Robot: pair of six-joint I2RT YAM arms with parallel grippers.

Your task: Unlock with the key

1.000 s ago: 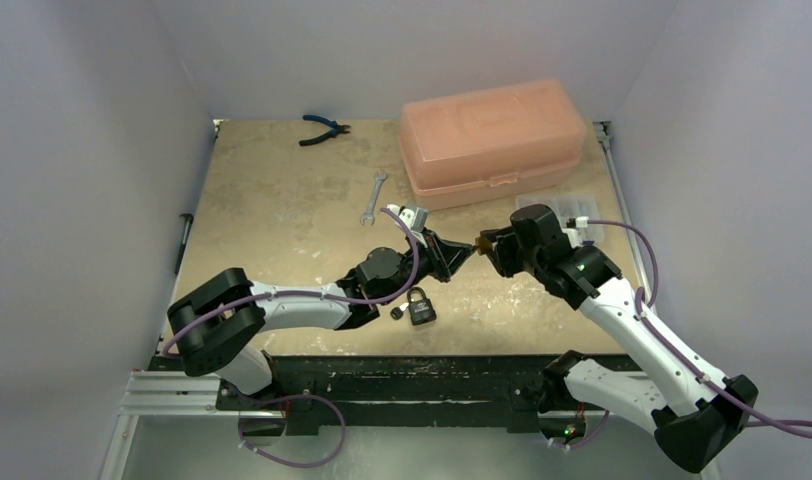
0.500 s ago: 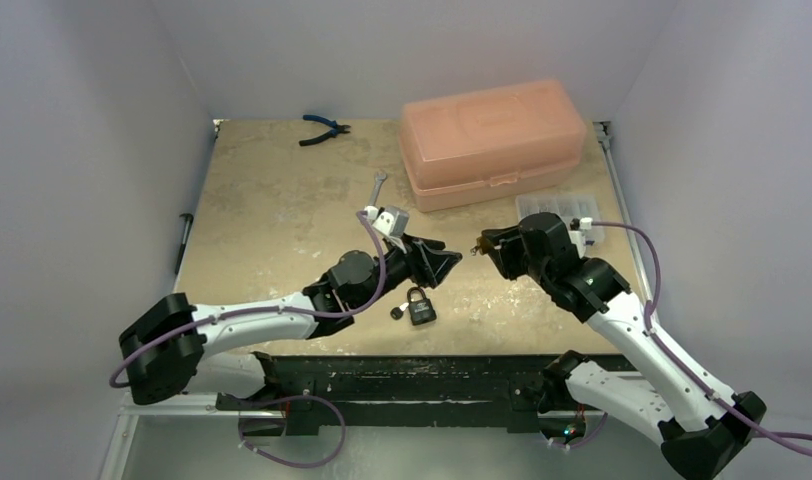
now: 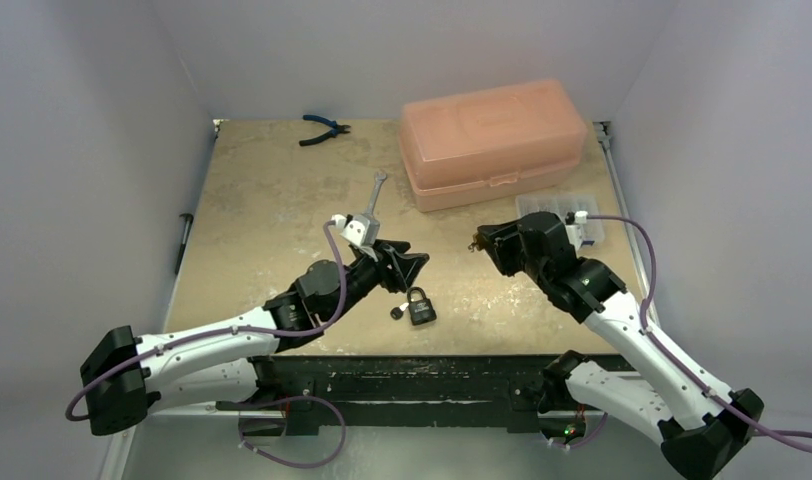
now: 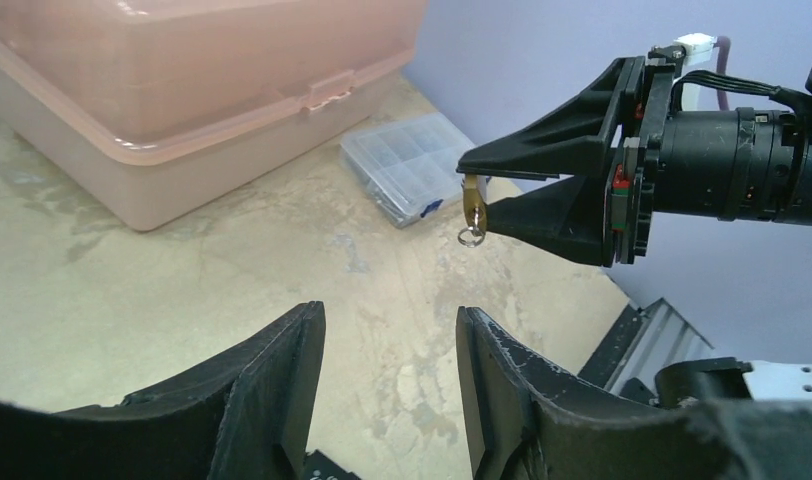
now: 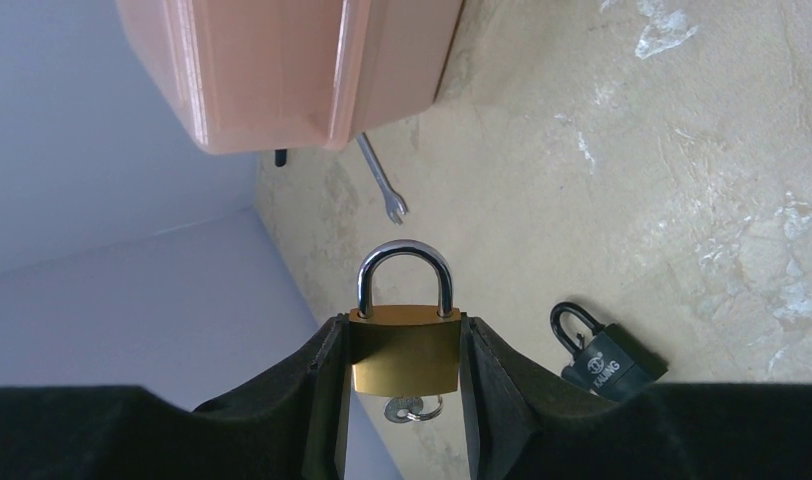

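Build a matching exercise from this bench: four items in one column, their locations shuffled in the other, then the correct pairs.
Items
1. brass padlock
2. black padlock
3. wrench
4. blue-handled pliers

Locations
A. far left corner of the table
B. clamped between the fingers of the right gripper
C. lying on the table near its front edge
D. on the table, left of the pink box

Pairs: 1-B, 2-C, 3-D, 4-A
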